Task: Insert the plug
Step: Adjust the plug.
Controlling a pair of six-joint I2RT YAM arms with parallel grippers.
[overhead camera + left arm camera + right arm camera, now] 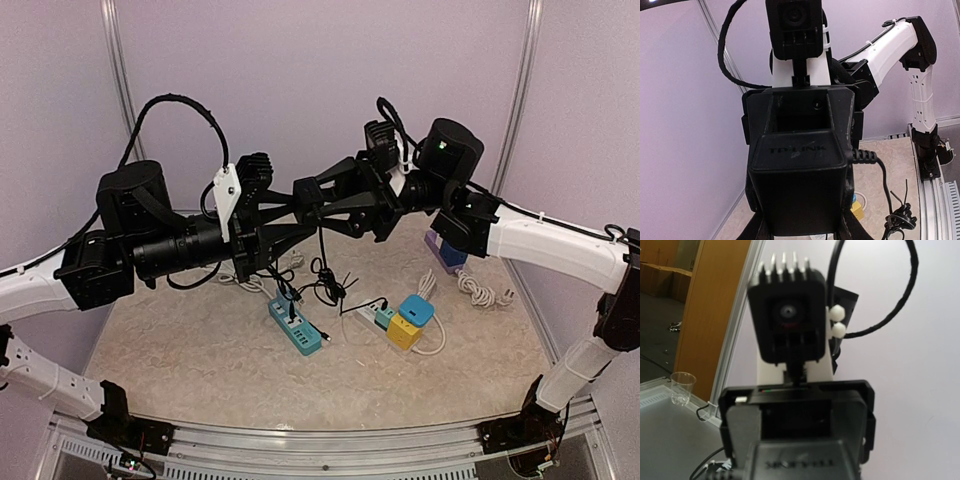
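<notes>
Handover aloft: left fingers (285, 212) and right fingers (350, 205) both clamp the black plug adapter (799, 200), high above the worktop (180, 360); next, probably, one releases; the other lowers it squarely onto the teal strip (296, 325).

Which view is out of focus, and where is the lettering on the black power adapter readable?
Right wrist view: soft all over, with the lettering on the black power adapter smeared. Left wrist view: sharp, and TP-LINK reads clearly. Top external view: crisp and evenly lit, with faint shadows on the beige table.
</notes>
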